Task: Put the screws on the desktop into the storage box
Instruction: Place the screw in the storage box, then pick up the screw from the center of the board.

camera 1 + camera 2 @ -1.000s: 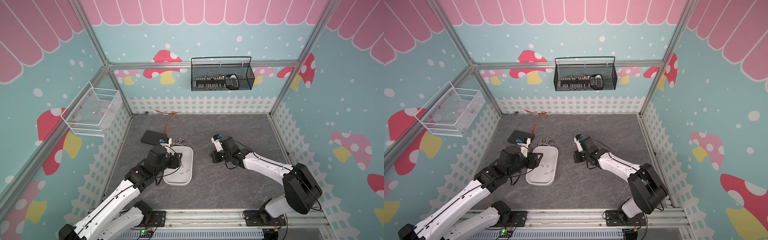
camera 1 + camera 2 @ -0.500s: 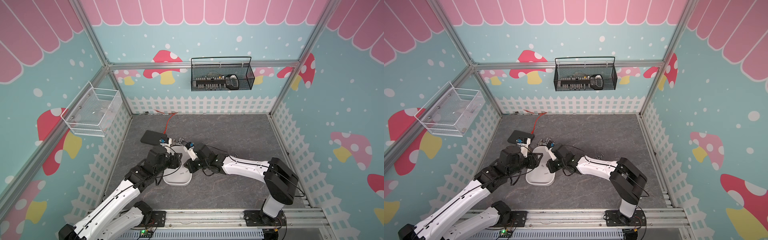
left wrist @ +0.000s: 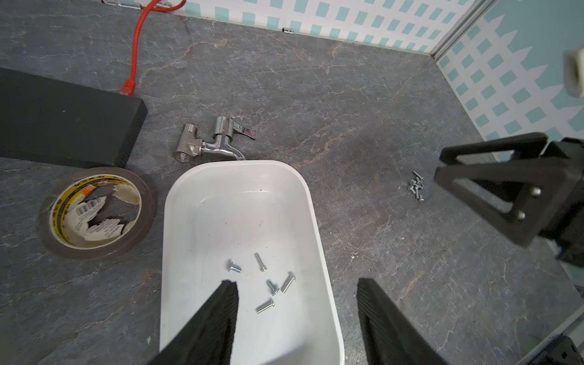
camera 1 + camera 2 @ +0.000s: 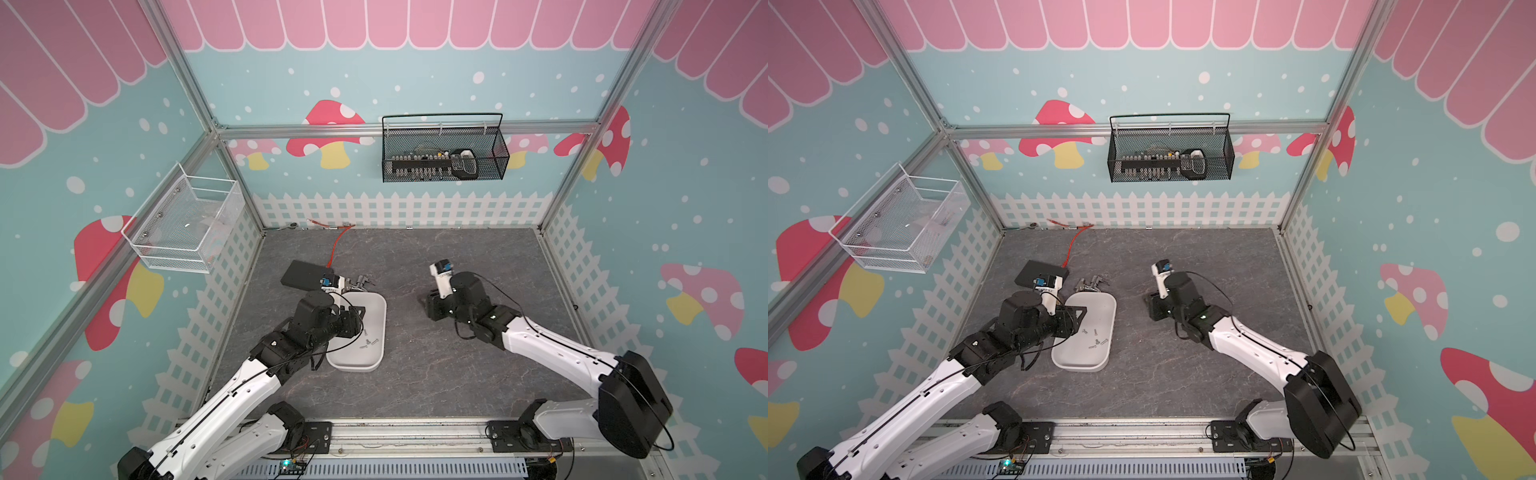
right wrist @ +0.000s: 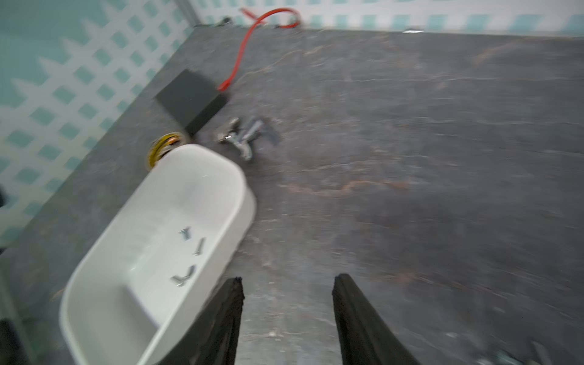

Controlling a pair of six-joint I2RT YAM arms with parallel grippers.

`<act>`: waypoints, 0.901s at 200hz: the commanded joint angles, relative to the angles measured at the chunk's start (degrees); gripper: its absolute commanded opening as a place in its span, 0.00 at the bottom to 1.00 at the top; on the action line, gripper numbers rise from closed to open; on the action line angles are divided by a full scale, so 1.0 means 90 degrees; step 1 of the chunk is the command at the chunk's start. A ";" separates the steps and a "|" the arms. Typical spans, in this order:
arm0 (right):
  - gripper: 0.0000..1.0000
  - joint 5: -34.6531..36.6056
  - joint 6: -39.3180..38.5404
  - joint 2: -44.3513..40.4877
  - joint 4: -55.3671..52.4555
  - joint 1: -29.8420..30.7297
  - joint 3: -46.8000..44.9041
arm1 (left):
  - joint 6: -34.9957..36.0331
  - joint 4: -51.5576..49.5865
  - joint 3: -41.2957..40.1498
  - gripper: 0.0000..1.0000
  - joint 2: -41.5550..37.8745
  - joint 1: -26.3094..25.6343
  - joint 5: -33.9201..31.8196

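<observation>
Left wrist view: the grey desktop [image 3: 347, 94] carries the white storage box [image 3: 240, 164], with the left gripper [image 3: 296, 282] spread empty over it. Beside the box, the right gripper [image 5: 287, 279] hangs spread and empty over the desktop. Five screws [image 3: 271, 287] lie inside the box; a small cluster [image 3: 416, 186] sits well outside.

Nothing legible to me. Left wrist view: the tape roll [image 3: 58, 215] carries black print on its yellow core and a barcode label [image 3: 87, 207]; characters too small to read.
</observation>
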 commanded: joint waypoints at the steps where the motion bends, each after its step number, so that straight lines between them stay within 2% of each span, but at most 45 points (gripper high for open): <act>1: 0.51 0.0502 -0.0117 -0.0318 -0.0032 -0.0731 -0.0681 | 0.0106 0.0058 0.0077 0.60 0.0234 -0.0236 0.0270; 24: 0.51 0.0754 0.0070 -0.0397 0.0290 -0.1293 -0.1311 | -0.0196 0.0216 0.0259 0.58 0.0681 -0.0738 0.0272; 36: 0.50 0.0821 0.0269 -0.0299 0.0485 -0.1569 -0.1608 | -0.0283 0.0388 0.0504 0.58 0.1080 -0.1325 0.0014; 50: 0.49 0.0875 0.0494 -0.0184 0.0661 -0.1816 -0.1846 | -0.0305 0.0604 0.0843 0.58 0.1786 -0.1863 -0.0211; 66: 0.47 0.1076 0.0662 -0.0118 0.0913 -0.2010 -0.2159 | -0.0359 0.0940 0.1220 0.55 0.2701 -0.2141 -0.0011; 84: 0.46 0.1269 0.0765 -0.0204 0.1125 -0.2167 -0.2461 | -0.0374 0.1313 0.1676 0.52 0.3839 -0.2290 0.0350; 124: 0.46 0.1353 0.0974 -0.0671 0.1573 -0.2294 -0.2934 | -0.0246 0.1192 0.3648 0.48 0.6247 -0.2523 0.0914; 180: 0.45 0.1335 0.1056 -0.0874 0.1692 -0.2299 -0.3128 | -0.0534 0.0839 0.5453 0.46 0.7988 -0.2525 0.0987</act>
